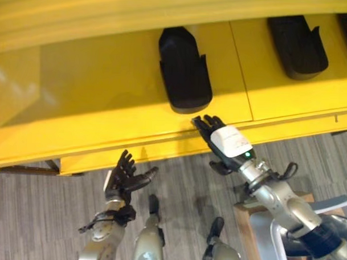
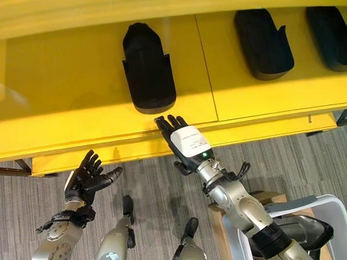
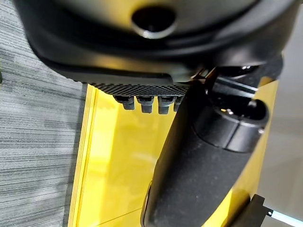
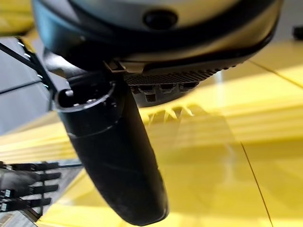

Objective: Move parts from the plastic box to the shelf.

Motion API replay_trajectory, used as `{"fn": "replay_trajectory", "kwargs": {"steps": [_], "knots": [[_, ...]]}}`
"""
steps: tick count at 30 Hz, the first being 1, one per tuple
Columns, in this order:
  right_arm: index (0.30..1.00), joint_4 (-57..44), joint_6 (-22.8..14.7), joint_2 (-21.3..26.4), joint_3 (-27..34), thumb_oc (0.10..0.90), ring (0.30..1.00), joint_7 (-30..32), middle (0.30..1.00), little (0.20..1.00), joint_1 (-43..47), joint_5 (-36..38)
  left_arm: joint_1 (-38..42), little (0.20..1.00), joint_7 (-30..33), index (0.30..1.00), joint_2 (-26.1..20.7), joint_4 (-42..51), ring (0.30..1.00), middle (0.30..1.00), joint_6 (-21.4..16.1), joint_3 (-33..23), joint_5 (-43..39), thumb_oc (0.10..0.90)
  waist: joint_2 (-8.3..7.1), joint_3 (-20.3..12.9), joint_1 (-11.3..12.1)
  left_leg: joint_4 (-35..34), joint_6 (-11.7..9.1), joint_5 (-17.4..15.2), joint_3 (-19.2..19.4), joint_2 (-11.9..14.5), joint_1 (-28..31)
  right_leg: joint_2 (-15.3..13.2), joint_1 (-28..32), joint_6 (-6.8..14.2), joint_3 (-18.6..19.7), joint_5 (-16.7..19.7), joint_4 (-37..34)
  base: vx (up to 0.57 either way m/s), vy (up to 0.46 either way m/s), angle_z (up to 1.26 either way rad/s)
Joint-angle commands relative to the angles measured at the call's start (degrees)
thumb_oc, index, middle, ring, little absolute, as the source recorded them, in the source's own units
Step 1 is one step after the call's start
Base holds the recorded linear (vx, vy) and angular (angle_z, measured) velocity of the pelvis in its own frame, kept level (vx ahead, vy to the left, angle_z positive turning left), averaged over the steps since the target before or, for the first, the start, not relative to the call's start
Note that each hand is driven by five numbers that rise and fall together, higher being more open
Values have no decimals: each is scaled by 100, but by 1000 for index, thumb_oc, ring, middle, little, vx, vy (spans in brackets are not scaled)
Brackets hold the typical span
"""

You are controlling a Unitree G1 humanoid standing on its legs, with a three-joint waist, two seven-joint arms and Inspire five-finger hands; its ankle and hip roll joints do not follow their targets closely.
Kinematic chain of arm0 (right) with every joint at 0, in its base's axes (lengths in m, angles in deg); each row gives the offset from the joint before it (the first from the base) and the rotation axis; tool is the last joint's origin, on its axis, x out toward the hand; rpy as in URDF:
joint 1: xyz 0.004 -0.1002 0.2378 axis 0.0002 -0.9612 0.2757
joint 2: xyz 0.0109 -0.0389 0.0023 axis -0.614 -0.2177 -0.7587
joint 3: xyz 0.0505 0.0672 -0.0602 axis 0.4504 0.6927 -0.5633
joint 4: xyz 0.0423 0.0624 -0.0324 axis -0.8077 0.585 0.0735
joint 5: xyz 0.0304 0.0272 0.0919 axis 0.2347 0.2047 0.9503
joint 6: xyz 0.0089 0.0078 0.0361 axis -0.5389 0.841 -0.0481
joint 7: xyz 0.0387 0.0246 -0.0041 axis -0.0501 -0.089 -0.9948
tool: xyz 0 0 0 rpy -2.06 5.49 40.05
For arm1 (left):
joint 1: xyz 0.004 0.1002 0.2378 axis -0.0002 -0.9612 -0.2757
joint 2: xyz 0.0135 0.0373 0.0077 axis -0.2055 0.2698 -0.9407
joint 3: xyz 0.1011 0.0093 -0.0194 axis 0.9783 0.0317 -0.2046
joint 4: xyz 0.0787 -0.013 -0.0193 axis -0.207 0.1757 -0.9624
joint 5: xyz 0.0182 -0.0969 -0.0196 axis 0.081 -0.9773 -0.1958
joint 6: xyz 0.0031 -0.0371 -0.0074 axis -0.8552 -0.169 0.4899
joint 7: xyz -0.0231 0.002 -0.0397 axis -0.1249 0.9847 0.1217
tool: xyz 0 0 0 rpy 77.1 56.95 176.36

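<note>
Fingers of the right hand [image 2: 187, 143] lie straight and loosely spread, holding nothing, with their tips at the front lip of the glossy yellow shelf [image 1: 95, 99]. Just beyond those fingertips, on the shelf surface, sits a black moulded plastic part with a rounded far end and a raised fin along one side [image 2: 146, 69]; hand and part look close but apart. Further out to the hand's right, past a seam in the shelf, a second black moulded part [image 2: 263, 43] of the same shape rests on the next panel, and a third one [image 2: 333, 36] lies beyond that at the edge of view.

The left hand [image 1: 124, 177] hangs lower, over grey striped carpet [image 1: 34, 210] in front of the shelf, fingers straight and thumb standing out, empty. Below the right arm shows the pale rim of a white plastic box [image 2: 341, 216].
</note>
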Motion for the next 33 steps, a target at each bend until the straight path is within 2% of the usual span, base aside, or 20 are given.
{"fn": "replay_trajectory", "kwargs": {"steps": [1, 12, 21, 33], "knots": [[1000, -308, -1, 6, 102, 900, 1000, 393, 1000, 1000, 653, 201, 151, 1000, 101, 1000, -29, 468, 1000, 1000, -555, -210, 128, 900, -105, 41, -55, -68, -5, -171, -93, -142, 134, -15, -409, -76, 23, 86, 79, 0, 0, 0], [1000, -154, 146, -85, 233, 900, 1000, 586, 1000, 1000, 654, 107, 176, 1000, 135, 1000, -20, 460, 1000, 1000, -590, -204, 114, 900, -85, 110, -49, -68, 18, -203, -70, -186, -5, -59, -601, -51, 95, 117, 93, 6, 7, -1], [1000, -122, 166, -141, 138, 900, 1000, 626, 1000, 1000, 851, 81, 260, 1000, 200, 1000, -3, 496, 1000, 1000, -642, -153, 105, 900, -61, 164, -48, -68, 29, -218, -84, -235, -85, -122, -681, -30, 80, 142, 110, 0, 0, 0], [1000, 54, 188, -180, -162, 900, 1000, 587, 1000, 1000, 1355, -38, 306, 1000, 255, 1000, -11, 522, 1000, 1000, -721, -137, 26, 900, -99, 249, 63, -68, 61, -241, -126, -311, -189, -198, -775, -5, 63, 170, 155, 0, 0, 0]]}}
